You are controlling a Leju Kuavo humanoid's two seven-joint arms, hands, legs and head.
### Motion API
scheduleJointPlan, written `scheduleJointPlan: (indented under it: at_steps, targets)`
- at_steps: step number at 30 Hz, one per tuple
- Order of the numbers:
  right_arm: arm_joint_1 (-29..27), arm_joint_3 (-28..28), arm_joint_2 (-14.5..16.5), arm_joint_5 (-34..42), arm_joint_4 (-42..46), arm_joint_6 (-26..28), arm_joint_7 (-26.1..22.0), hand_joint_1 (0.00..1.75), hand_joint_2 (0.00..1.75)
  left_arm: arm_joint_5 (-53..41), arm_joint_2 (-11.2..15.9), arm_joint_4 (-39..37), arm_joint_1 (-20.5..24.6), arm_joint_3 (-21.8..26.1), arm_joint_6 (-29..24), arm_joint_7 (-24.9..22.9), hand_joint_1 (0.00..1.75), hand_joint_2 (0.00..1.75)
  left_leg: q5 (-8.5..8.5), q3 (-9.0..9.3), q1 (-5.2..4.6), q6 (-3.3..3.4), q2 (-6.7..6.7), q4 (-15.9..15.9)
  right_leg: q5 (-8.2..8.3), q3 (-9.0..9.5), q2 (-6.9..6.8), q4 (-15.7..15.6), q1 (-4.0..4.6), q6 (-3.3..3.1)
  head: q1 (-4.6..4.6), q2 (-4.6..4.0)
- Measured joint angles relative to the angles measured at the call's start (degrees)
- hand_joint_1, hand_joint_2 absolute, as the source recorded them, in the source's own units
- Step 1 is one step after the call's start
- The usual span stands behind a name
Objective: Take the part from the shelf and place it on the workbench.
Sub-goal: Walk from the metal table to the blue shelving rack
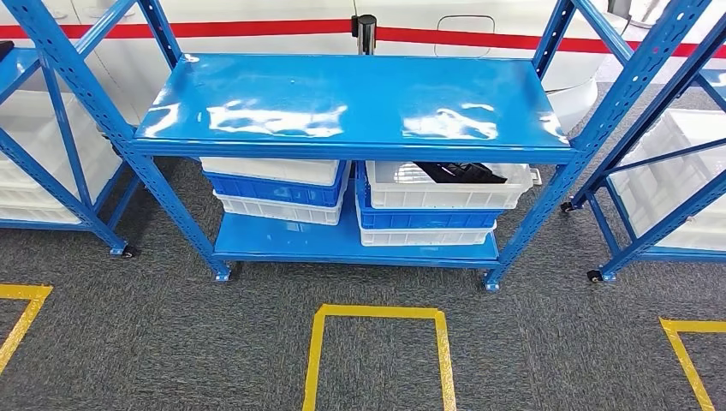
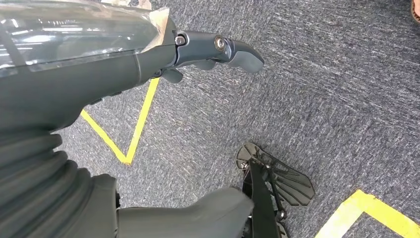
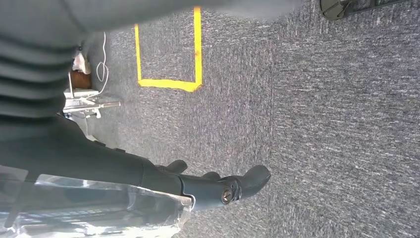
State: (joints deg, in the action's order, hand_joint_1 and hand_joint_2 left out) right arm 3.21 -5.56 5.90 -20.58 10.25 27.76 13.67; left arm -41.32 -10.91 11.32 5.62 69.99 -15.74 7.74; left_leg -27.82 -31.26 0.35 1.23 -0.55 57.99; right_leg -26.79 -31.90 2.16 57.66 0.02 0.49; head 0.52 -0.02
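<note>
A black part (image 1: 458, 173) lies in the top white bin (image 1: 449, 195) on the right side of the blue shelf's lower level (image 1: 282, 247); the shelf's top board (image 1: 351, 103) hides part of it. Blue and white bins are stacked under that bin and to its left (image 1: 274, 184). My left hand (image 2: 200, 49) hangs over grey carpet with its thumb stretched out and nothing in it. My right hand (image 3: 218, 186) also hangs above the carpet, fingers extended and holding nothing.
Blue racks with white bins stand to the left (image 1: 43, 163) and right (image 1: 668, 171) of the shelf. Yellow tape squares (image 1: 377, 312) mark the grey carpet in front. A black post (image 1: 365, 30) stands behind the shelf by a white wall, holding a red barrier belt.
</note>
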Motion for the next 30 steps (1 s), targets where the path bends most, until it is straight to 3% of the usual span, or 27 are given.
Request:
scheduleJointPlan:
  at_steps: [6,13,20,22,24,26,30]
  targets:
    - [-0.25,0.14,-0.1,0.51,0.06,-0.69,-0.39,0.0,1.75,0.87,0.48,0.31,-0.42,-1.94,0.24,0.02,0.0,1.75,0.0,0.0,0.01,0.0,0.0,0.0,0.0,-0.01,0.0,0.0,0.0,0.0,-0.01,-0.01]
    - [-1.58,0.33,-0.63,3.13,0.96,-4.28,-2.05,0.0,1.75,6.23,1.79,1.57,-2.06,-10.12,2.12,-0.79,0.0,1.75,-0.01,-0.02,0.03,-0.01,0.0,-0.01,-0.01,-0.02,0.0,0.0,0.0,-0.02,-0.01,-0.01]
    - [-3.41,1.2,-1.58,6.68,2.71,-9.01,-4.38,0.0,1.75,13.37,3.46,3.34,-4.26,-21.35,4.87,-2.13,0.0,1.75,-0.01,-0.02,0.03,-0.01,0.0,-0.01,-0.02,-0.06,0.0,0.0,0.0,-0.02,-0.01,-0.01]
    - [-3.94,1.41,-1.86,7.69,3.29,-10.38,-5.06,0.0,0.87,15.42,3.93,3.86,-4.87,-24.6,5.64,-2.55,0.0,1.75,-0.01,-0.02,0.03,-0.01,0.0,-0.01,-0.02,-0.04,0.0,0.0,0.0,-0.02,-0.01,-0.01]
    - [-4.5,1.6,-2.13,8.71,3.87,-11.71,-5.7,0.0,0.0,17.45,4.4,4.39,-5.54,-27.98,6.4,-2.93,0.0,0.87,-0.02,-0.02,0.03,-0.01,0.0,-0.01,-0.02,-0.03,0.0,-0.01,0.0,-0.02,0.0,-0.01]
    - [-5.06,1.77,-2.42,9.73,4.48,-13.09,-6.36,0.0,0.0,19.51,4.9,4.92,-6.24,-31.4,7.19,-3.31,0.0,0.0,-0.02,-0.02,0.03,-0.01,0.0,-0.01,-0.02,-0.04,0.0,-0.01,0.0,-0.02,-0.01,0.0]
    - [-6.17,2.14,-2.98,11.71,5.7,-15.8,-7.64,0.0,0.0,23.51,5.84,5.95,-7.53,-38.06,8.71,-4.09,0.0,0.0,-0.02,-0.03,0.03,0.0,0.0,-0.01,-0.02,-0.05,0.0,-0.01,0.0,-0.02,-0.01,-0.01]
